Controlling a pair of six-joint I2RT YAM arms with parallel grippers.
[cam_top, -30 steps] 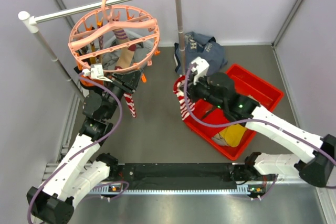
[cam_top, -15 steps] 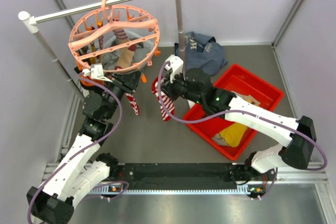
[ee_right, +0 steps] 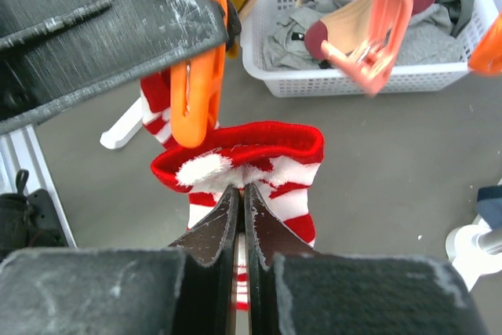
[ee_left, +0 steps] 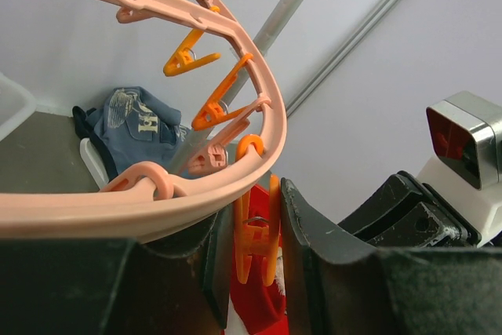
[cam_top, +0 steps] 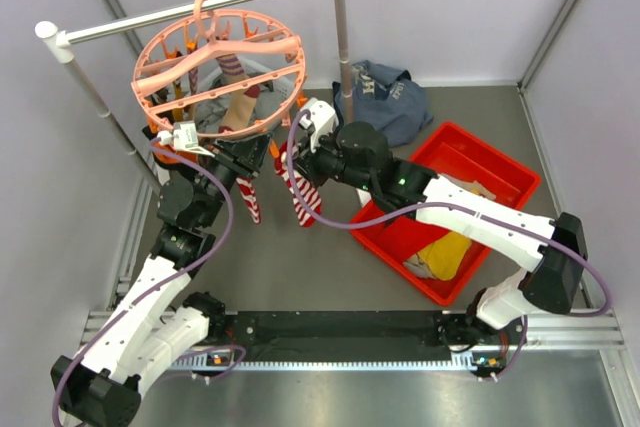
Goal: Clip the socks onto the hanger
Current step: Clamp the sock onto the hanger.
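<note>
Left gripper (ee_left: 255,221): pinching an orange peg (ee_left: 256,245) hanging from the hanger (ee_left: 157,203) rim.
Right gripper (ee_right: 240,203): clamping a striped sock (ee_right: 271,164) by its cuff, just under that peg.
Red bin (cam_top: 500,172): holding a yellow sock (cam_top: 447,252).
White basket (ee_right: 353,80): holding grey clothes (ee_right: 294,33).

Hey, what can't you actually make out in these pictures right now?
Left wrist view: orange peg mouth, hidden low between the left gripper fingers.
Right wrist view: striped sock foot, behind the right gripper.
Top view: whether sock meets peg, too small beneath the hanger rim.
</note>
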